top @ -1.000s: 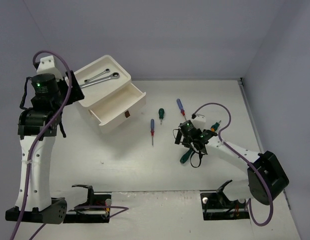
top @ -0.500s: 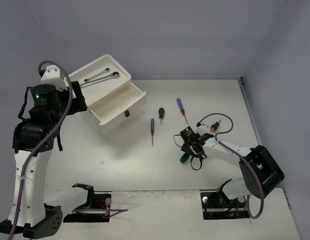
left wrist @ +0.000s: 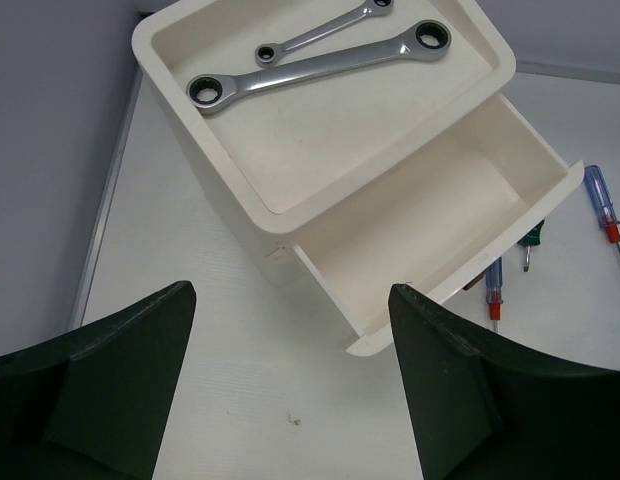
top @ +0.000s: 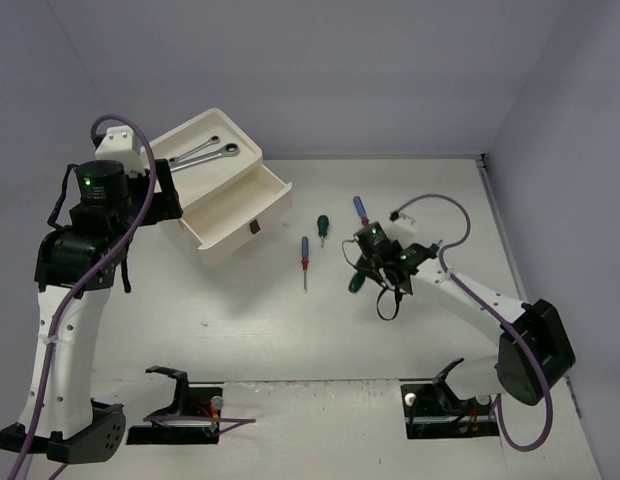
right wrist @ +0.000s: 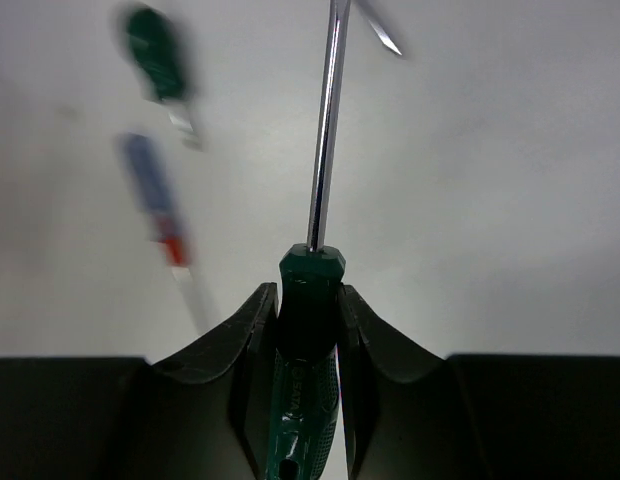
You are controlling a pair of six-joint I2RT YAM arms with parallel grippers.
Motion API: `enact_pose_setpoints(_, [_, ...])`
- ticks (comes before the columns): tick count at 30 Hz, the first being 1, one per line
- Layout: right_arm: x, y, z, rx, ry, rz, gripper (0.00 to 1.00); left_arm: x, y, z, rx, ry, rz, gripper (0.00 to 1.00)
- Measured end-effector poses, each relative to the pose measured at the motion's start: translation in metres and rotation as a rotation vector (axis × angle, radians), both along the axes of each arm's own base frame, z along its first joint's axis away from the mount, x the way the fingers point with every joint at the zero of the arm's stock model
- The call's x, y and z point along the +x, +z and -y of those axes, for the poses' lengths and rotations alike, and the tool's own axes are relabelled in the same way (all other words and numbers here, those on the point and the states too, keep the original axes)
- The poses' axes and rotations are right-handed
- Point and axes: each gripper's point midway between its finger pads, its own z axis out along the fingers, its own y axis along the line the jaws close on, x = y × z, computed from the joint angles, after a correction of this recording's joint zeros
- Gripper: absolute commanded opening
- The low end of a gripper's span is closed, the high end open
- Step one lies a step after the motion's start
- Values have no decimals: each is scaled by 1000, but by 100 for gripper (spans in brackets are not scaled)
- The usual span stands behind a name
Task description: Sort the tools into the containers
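1. While its green handle sits pinched in the right gripper point(right wrist: 308, 310), the screwdriver point(top: 357, 283) hangs mid-table, shaft pointing forward, apparently raised for carrying.
2. That gripper clamps the handle just behind the collar, probably for balance.
3. Loose screwdrivers point(top: 304, 255) lie on the table point(top: 240, 310) from nine to twelve o'clock of it.
4. At ten o'clock the drawer point(left wrist: 440, 220) stands pulled out and bare, the likely target; wrenches point(left wrist: 320, 65) fill the tray point(left wrist: 340, 140) above.
5. At the box's point(left wrist: 215, 190) nine o'clock the left gripper point(left wrist: 290, 292) hovers, spread wide and holding nothing, perhaps to brace it.
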Motion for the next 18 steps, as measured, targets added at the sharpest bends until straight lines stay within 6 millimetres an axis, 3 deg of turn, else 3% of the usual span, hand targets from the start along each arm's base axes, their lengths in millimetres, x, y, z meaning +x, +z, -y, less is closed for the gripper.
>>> enact_pose_setpoints(3, [48,93,-46,130,25,203,0,0,2,1,-8,3,5,75])
enact_pose_setpoints(5, [70,153,-76,217,46,329,0,0,5,1,-14,5,12,75])
enact_pose_setpoints(9, [87,225,-143,332,115,455,0,-1,11,1,-20,7,27,75])
enact_pose_setpoints(13, [97,236,-207,398,174,472,0,-1,13,0,-23,10,34,75])
enact_pose_setpoints(18, [112,205,-266,412,202,436,14,-1,14,0,-24,17,35,75])
